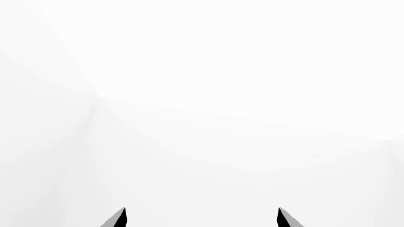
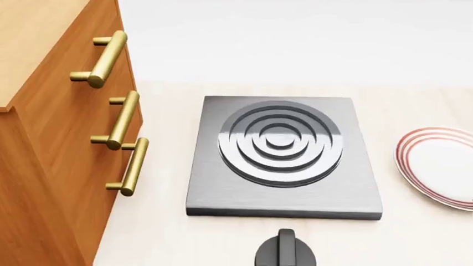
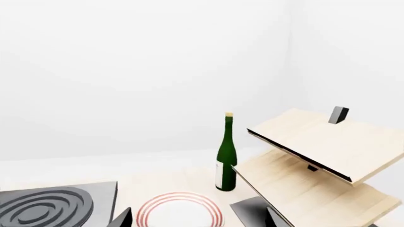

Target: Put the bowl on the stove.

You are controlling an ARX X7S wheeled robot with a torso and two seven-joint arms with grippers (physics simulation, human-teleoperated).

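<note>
No bowl in sight yet; stove (image 2: pixel 281 158) sits bare. Both end effectors, left (image 1: pixel 202 218) and right (image 3: pixel 198 218), spread wide, empty. Likely fragile, slick — I'd pinch its rim.

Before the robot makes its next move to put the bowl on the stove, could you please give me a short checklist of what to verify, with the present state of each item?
1. Bowl located: not ok. No view shows it.
2. Burner free: ok. The stove has nothing on its rings.
3. Left gripper empty: ok. Fingertips apart, only white background between them.
4. Right gripper empty: ok. Fingertips apart, nothing between them.
5. Obstacles beside the stove: ok. The plate, knob and wooden cabinet all stand apart from the slab.
6. Bottle near the right arm: cannot tell; it stands upright beyond the plate, beside a wooden shelf.
</note>
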